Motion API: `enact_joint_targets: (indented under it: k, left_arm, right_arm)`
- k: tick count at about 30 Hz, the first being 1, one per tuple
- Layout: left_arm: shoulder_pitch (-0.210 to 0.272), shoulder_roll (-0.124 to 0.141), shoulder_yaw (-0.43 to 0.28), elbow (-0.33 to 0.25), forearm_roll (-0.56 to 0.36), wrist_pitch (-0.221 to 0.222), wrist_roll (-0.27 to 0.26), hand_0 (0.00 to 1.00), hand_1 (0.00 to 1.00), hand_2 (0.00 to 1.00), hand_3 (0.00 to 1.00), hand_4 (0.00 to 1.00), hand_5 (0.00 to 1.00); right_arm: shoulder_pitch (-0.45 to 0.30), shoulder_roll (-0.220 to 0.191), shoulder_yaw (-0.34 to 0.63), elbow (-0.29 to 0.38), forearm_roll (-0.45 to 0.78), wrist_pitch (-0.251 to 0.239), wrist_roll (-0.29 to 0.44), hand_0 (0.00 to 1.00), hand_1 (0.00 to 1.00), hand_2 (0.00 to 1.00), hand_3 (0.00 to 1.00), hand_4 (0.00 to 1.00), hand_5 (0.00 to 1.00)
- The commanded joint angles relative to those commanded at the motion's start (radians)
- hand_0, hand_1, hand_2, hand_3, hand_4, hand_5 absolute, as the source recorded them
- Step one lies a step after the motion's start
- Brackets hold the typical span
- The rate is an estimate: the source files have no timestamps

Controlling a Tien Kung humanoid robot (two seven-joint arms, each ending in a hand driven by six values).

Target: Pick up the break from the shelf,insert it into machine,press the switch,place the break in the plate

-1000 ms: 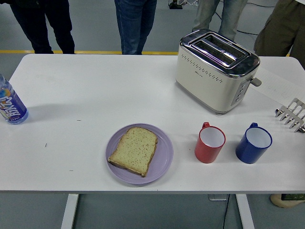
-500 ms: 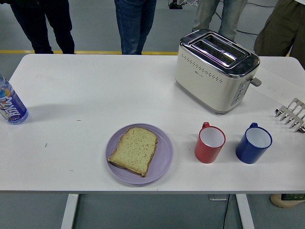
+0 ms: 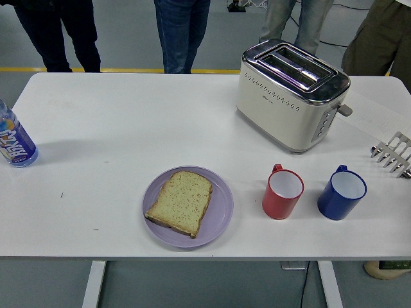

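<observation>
Showing neither robot hand, leaving the fingers' state impossible to tell. Lying flat on the purple plate [image 3: 221,215] near the white table's [image 3: 128,122] front edge: the slice of bread [image 3: 181,202]. Standing well behind, to the right: the cream toaster [image 3: 292,96]. Sitting side by side in front of it: a red mug [image 3: 283,192] and a blue mug [image 3: 341,192]. Peeking in at the right edge: a metal rack [image 3: 393,154]; at the left edge, a bottle [image 3: 14,142].

Nothing has moved: the bread [image 3: 180,203] lies unchanged on the plate [image 3: 219,221].
</observation>
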Motion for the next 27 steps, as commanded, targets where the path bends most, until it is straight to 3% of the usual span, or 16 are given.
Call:
enact_joint_targets:
  k: [27]
  left_arm:
    - [-0.006, 0.002, 0.009, 0.000, -0.011, -0.001, -0.003, 0.378, 0.497, 0.651, 0.771, 0.635, 0.998]
  right_arm:
    - [-0.003, 0.005, 0.034, -0.004, -0.004, -0.002, 0.002, 0.740, 0.676, 0.689, 0.647, 0.492, 0.235]
